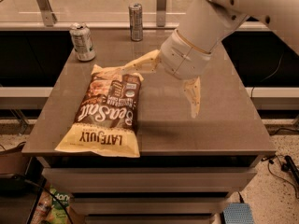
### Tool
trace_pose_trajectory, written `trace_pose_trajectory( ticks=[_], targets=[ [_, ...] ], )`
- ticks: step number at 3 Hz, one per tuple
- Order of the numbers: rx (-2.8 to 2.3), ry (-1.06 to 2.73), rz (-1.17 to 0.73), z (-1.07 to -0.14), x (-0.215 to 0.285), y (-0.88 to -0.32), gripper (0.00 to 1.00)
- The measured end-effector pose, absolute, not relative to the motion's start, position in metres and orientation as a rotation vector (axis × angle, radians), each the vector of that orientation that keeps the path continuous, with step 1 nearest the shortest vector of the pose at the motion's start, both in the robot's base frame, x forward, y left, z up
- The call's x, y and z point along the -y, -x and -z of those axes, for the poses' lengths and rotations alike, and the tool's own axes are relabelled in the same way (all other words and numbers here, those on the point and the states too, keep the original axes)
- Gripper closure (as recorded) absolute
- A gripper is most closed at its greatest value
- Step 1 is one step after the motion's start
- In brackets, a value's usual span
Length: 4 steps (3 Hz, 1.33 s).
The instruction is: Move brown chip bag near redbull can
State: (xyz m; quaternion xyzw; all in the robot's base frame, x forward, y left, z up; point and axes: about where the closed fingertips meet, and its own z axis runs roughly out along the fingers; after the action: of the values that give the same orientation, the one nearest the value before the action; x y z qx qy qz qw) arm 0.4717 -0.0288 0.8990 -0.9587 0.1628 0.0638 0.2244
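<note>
Brown chip bag (pixel 108 113) lies flat on the table (pixel 219 125), not yet grasped, so I judge the whole move is left to do. My gripper (pixel 160 93) hangs just beside its far end, spread wide and holding nothing. One fingertip (pixel 139 65) reaches the bag's far corner; I cannot tell if it touches. Beyond the gripper, well apart from the bag, stands the redbull can (pixel 135 21).

My 1 camera looks down on the table (pixel 224 125) from its front edge, fairly close; the gripper (pixel 160 93) hangs splayed mid-frame.
</note>
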Motion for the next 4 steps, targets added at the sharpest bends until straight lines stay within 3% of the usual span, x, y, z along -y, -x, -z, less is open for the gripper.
trace_pose_trajectory(
  ticks=[4],
  targets=[
    [-0.258, 2.637, 0.005, -0.878, -0.049, -0.514, 0.0]
  ],
)
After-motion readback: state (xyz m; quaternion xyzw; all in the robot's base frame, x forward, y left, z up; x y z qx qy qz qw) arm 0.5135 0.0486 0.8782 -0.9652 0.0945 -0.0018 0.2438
